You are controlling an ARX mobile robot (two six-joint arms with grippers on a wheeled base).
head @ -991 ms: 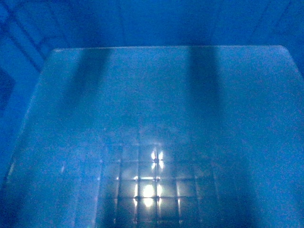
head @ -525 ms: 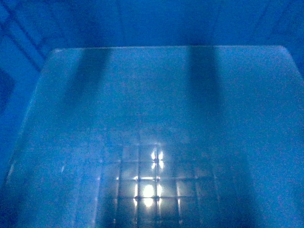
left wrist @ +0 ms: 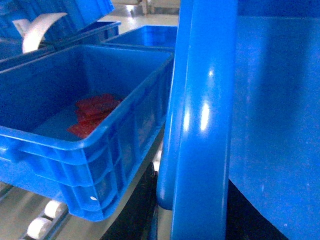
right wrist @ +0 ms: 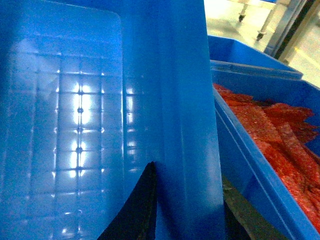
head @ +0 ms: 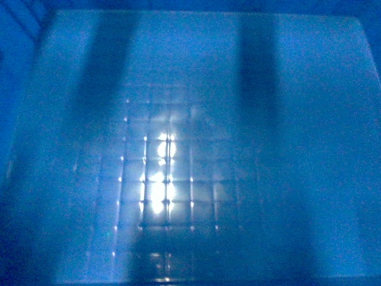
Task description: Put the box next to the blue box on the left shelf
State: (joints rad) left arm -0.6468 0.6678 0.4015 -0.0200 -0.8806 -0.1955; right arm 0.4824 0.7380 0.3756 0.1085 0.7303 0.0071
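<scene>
Blue plastic fills the head view: the floor of the box [head: 196, 149], with its faint grid and a bright reflection near the middle. Compared with half a second ago, the far edge of the floor has shifted to the top of the view, the far wall is almost out of sight, and the glare sits higher. Two dark vertical bands cross the floor as before.

Left pincer [left wrist: 150, 210]: a dark finger [left wrist: 140, 210] lies against the outer face of the box's thick rim; whether its jaws pinch the rim cannot be told. Just left of this pincer stands a neighbouring blue crate [left wrist: 90, 165] holding flat red pieces [left wrist: 95, 112], and below it white rollers [left wrist: 42, 220] of the left shelf [left wrist: 22, 210] are visible. Further blue crates [left wrist: 145, 35] lie behind.

Right pincer [right wrist: 185, 210]: dark fingers [right wrist: 137, 210] sit on either side of the box's right wall, pinching it. Just right of this pincer, a second crate [right wrist: 250, 165] holds a heap of red strips [right wrist: 280, 135]. Beyond it, a pale floor [right wrist: 225, 15] and metal uprights [right wrist: 285, 25] are visible.
</scene>
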